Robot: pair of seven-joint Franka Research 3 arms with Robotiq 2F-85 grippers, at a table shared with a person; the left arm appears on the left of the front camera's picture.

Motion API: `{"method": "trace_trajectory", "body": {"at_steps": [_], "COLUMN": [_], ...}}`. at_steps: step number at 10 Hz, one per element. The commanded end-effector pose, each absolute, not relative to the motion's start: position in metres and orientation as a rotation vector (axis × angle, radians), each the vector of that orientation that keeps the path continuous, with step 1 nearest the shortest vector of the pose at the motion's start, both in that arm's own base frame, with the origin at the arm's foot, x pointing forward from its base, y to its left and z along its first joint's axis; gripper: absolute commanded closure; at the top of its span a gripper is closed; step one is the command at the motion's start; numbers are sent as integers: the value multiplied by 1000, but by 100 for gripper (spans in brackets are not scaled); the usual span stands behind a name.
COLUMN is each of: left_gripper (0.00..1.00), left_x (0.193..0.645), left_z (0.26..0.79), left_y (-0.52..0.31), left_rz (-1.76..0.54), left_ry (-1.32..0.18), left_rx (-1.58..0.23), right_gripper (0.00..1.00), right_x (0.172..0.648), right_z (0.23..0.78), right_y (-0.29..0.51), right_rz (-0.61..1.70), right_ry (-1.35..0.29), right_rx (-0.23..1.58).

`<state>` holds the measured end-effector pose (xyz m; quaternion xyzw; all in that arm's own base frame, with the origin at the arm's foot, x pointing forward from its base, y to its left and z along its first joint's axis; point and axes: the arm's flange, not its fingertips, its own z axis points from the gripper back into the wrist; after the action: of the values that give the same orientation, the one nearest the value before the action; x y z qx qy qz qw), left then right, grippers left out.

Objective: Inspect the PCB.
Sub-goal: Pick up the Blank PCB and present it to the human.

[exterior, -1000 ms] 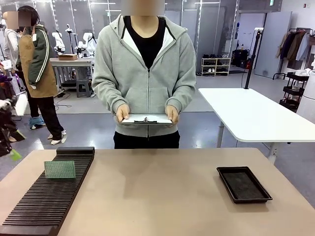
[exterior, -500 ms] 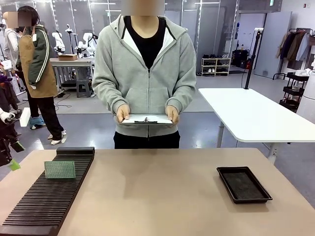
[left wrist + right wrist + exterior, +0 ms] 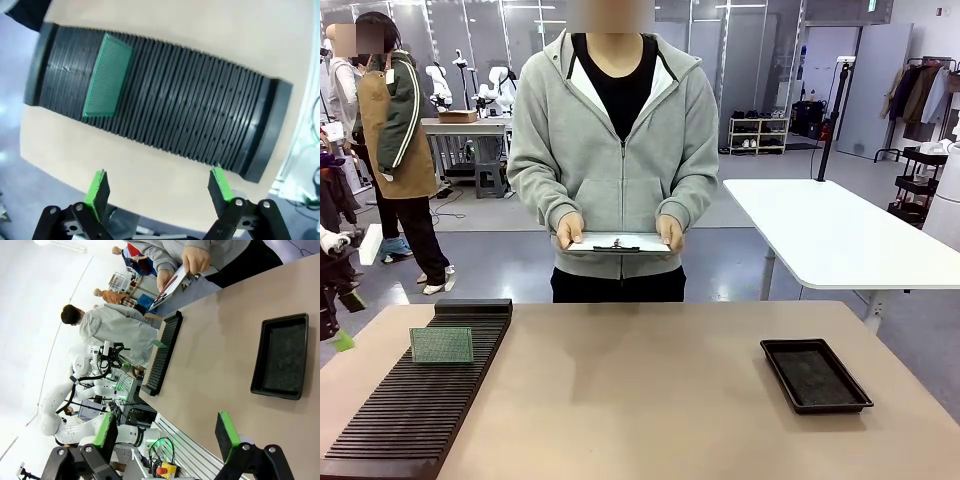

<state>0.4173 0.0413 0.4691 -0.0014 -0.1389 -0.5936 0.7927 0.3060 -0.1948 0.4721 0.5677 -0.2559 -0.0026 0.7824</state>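
L pincer [image 3: 159, 175] spread wide, empty, hovering over tabletop [image 3: 640, 400] edge beside black slotted rack [image 3: 190, 115]; PCB [image 3: 106, 75] upright in a slot near rack's far end, untouched. R pincer [image 3: 166, 420] likewise spread, empty, above tabletop w/ black tray [image 3: 280, 357] ahead. Beyond, clipboard [image 3: 618, 242] in person's 2 hands.

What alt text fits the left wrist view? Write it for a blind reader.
A green PCB stands in a slot near one end of a black slotted rack on a tan table, seen from above. The left gripper hangs open and empty over the table's edge, short of the rack.
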Motion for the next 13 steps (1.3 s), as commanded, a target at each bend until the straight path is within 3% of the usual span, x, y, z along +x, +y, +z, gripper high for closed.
{"method": "trace_trajectory", "body": {"at_steps": [1, 7, 13], "left_gripper": [0, 0, 0], "left_x": [440, 522, 568], "left_z": [464, 445, 422], "left_y": [28, -8, -11], "left_rz": [-1312, -1448, -1545], "left_ry": [-123, 75, 135], "left_rx": [42, 70, 13], "right_gripper": [0, 0, 0], "right_x": [305, 305, 305], "right_z": [473, 473, 473], "right_y": [-195, -195, -195], "right_rz": [-3, -3, -3], "right_ry": [-556, -556, -556], "right_rx": [1230, 1230, 1230]}}
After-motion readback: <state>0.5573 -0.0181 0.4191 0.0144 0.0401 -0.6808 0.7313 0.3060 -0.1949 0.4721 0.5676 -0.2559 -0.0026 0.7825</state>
